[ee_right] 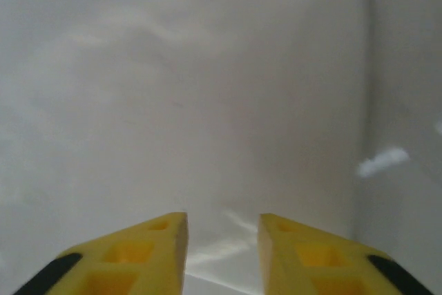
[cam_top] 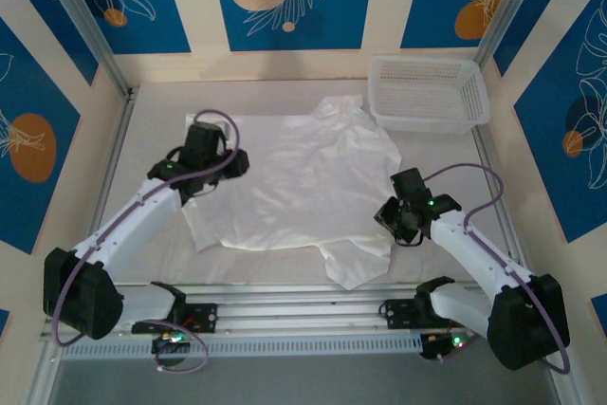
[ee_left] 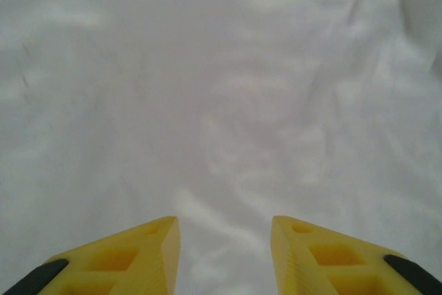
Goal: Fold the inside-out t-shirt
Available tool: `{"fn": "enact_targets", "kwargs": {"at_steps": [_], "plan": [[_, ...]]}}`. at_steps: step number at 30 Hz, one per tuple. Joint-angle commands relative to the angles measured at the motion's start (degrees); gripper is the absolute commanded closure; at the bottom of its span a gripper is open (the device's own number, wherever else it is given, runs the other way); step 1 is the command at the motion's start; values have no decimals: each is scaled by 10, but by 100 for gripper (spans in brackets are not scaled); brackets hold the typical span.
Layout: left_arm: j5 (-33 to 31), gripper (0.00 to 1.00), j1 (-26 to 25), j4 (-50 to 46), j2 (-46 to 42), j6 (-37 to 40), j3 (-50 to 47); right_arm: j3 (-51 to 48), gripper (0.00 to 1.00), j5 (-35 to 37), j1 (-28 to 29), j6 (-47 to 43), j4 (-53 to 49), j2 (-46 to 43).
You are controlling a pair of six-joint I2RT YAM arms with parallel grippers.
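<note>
The inside-out t-shirt [cam_top: 299,187] lies spread and wrinkled on the table, one sleeve reaching toward the near edge and its far part bunched beside the basket. My left gripper [cam_top: 220,166] hovers over the shirt's left edge. In the left wrist view its yellow fingers [ee_left: 148,253] stand apart over white cloth [ee_left: 228,101], nothing between them. My right gripper [cam_top: 396,218] sits at the shirt's right edge. Its yellow fingers [ee_right: 304,257] are also parted above the cloth [ee_right: 193,101], gripping nothing.
A white plastic mesh basket [cam_top: 429,92] stands at the back right, touching the shirt's far corner. Metal frame posts rise at the back corners, and an aluminium rail [cam_top: 303,315] runs along the near edge.
</note>
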Motion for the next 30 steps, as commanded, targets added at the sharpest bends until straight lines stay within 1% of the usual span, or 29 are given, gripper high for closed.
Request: {"fn": "enact_targets", "kwargs": {"at_steps": [1,3,4,6,7,8,11,13,15,17,19,22,24,25,26,27,28,30], "plan": [[-28,60,-57,-20,3,26,-21,-4,58,32,23,19,-85,29],[-37,59,-88,-20,14,25,-25,-9,56,41,31,19,-78,49],[-42,59,-98,-20,21,22,-26,-8,58,35,35,18,-72,55],[-45,59,-111,-19,33,14,-27,-2,71,24,48,21,-64,58],[-46,59,-114,-18,37,11,-26,2,75,23,56,27,-64,55],[-47,59,-115,-16,42,9,-25,7,78,22,66,34,-67,50],[-49,59,-116,-12,52,9,-23,19,81,24,95,50,-45,49],[-52,59,-117,-11,60,13,-19,14,82,5,97,60,-5,75],[-53,59,-117,-16,68,16,-11,24,85,-7,98,71,29,123],[-55,59,-116,-19,72,17,-9,48,88,-1,100,72,58,167],[-58,59,-117,-16,74,17,-11,78,93,7,98,75,74,208],[-59,58,-117,-18,77,18,-13,110,94,10,83,72,101,258],[-72,58,-117,-27,73,7,-16,119,90,9,61,73,113,285],[-83,58,-116,-33,70,-2,-18,122,90,6,49,70,119,292],[-99,57,-115,-40,64,-14,-21,125,89,2,37,60,127,298],[-117,54,-113,-48,58,-28,-25,129,89,-2,25,54,125,300],[-129,52,-110,-52,52,-37,-28,133,89,-8,16,47,123,298],[-147,52,-96,-67,42,-48,-34,139,86,-16,5,27,111,273]]}}
